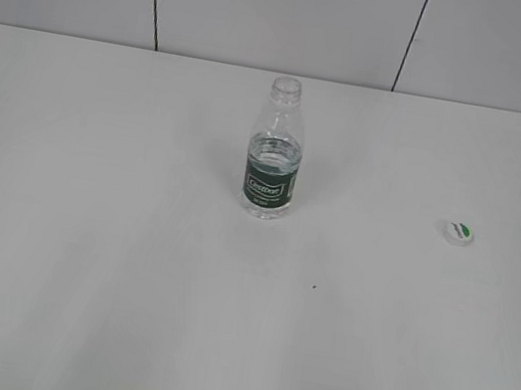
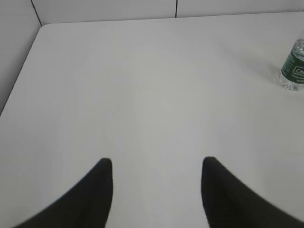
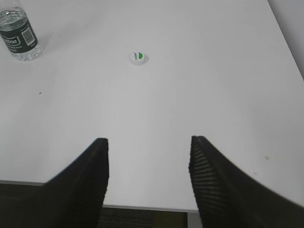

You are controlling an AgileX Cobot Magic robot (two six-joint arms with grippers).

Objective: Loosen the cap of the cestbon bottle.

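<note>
The cestbon bottle (image 1: 275, 152) stands upright near the middle of the white table, its neck open with no cap on it. It also shows at the right edge of the left wrist view (image 2: 293, 69) and the top left of the right wrist view (image 3: 18, 35). The white cap (image 1: 458, 232) with its green mark lies on the table to the right of the bottle, also in the right wrist view (image 3: 138, 58). My left gripper (image 2: 156, 164) is open and empty, far from the bottle. My right gripper (image 3: 148, 142) is open and empty over the table's near edge. Neither gripper shows in the exterior view.
The white table (image 1: 127, 263) meets a grey panelled wall (image 1: 274, 5) at the back. Its near edge (image 3: 142, 208) shows between the right jaws. A small dark speck (image 1: 314, 286) lies in front of the bottle.
</note>
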